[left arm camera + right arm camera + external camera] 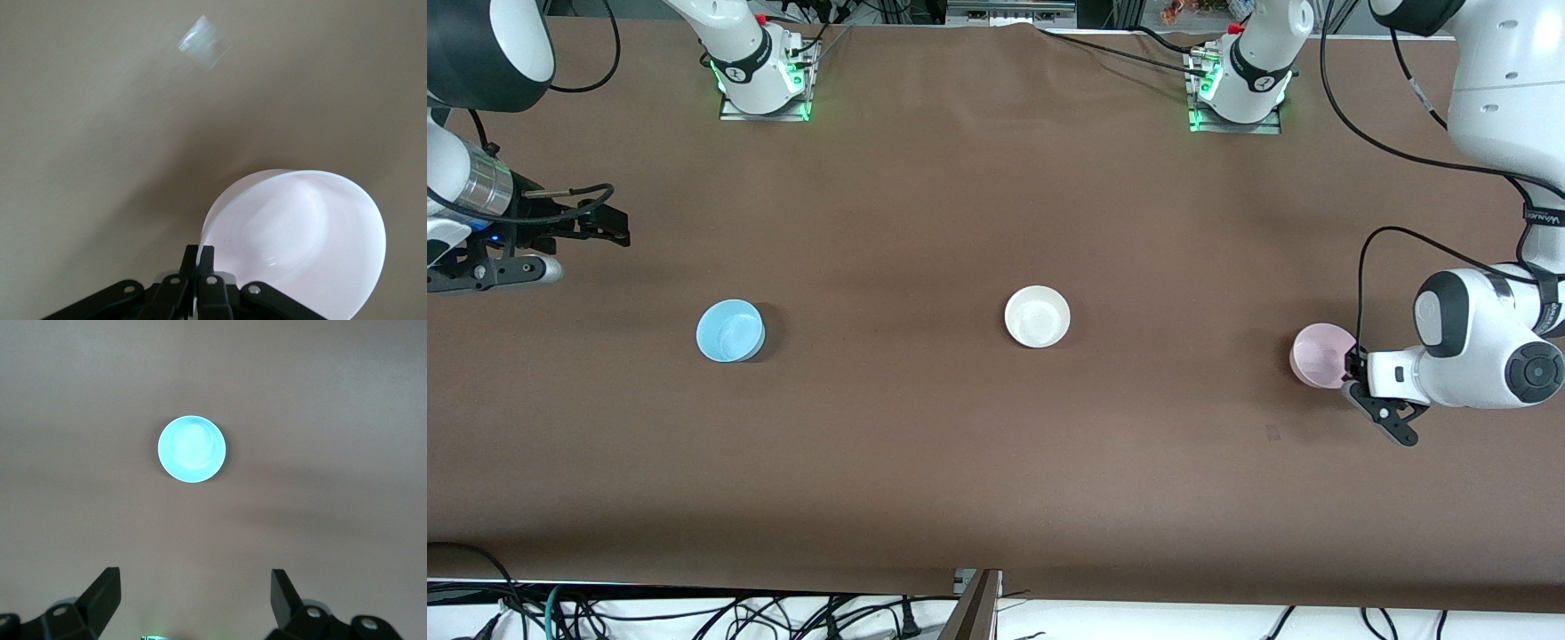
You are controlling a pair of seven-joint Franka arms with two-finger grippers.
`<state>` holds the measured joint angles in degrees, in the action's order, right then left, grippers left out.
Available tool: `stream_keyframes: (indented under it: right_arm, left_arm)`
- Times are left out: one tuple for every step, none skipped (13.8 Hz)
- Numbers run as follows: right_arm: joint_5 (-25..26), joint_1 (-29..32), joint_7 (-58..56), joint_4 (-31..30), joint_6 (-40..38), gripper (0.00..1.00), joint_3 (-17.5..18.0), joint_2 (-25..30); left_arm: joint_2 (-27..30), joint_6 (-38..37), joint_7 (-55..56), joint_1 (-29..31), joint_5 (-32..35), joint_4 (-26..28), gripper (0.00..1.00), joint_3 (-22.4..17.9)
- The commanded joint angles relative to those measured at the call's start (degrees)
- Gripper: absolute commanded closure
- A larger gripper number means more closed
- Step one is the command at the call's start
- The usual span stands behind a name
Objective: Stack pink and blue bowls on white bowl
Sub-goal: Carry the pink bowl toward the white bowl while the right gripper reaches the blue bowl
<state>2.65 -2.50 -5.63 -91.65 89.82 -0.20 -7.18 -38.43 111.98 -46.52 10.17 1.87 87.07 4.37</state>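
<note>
Pinching the pink bowl's (1320, 354) rim at its own table end, the left gripper (198, 257) is squeezed tight. The right gripper (193, 590) waits, jaws wide, high up and off to the side of the blue bowl (730, 331). The white bowl (1037, 316) sits between; no writing can be read.

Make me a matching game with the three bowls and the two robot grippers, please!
Things:
1. pink bowl
2. blue bowl
3. white bowl
4. right gripper

States:
A. open, up in the air
B. sits between the other two bowls
C. rim pinched by the left gripper
D. alone, toward the right arm's end of the table

Pairs: 1-C, 2-D, 3-B, 4-A
</note>
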Motion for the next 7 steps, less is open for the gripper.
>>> stream_keyframes:
  right_arm:
    - [-0.1,-0.13,-1.22,-0.72,0.79,0.01,-0.15,-0.99]
    - [-0.1,0.04,-1.32,-0.9,1.14,0.01,-0.23,-2.04]
    - [-0.1,0.13,-1.23,-1.51,2.62,0.01,-0.32,-3.01]
    - [-0.1,0.22,-1.23,-2.99,4.81,0.01,-0.32,-3.28]
    - [-0.1,0.22,-1.14,-4.4,7.1,0.01,-0.41,-3.63]
    - [-0.1,0.3,-1.14,-5.37,8.95,0.01,-0.41,-4.5]
    - [-0.18,0.31,-1.14,-6.08,10.71,0.01,-0.67,-5.64]
  left_arm:
    - [2.66,-5.88,11.57,-0.15,-2.05,0.21,1.0,3.96]
    - [3.09,-6.85,16.5,-0.15,-2.05,0.21,1.0,6.94]
    - [3.45,-7.04,21.77,-0.15,-2.05,0.21,1.0,9.49]
    - [3.54,-7.04,26.95,-0.15,-2.31,0.21,1.0,12.56]
    - [3.45,-7.04,31.79,-0.32,-2.31,0.21,1.0,15.03]
    - [3.45,-7.04,37.15,-0.5,-2.22,0.21,1.0,17.32]
    - [3.1,-6.87,42.33,-1.11,-2.22,0.21,1.0,19.52]
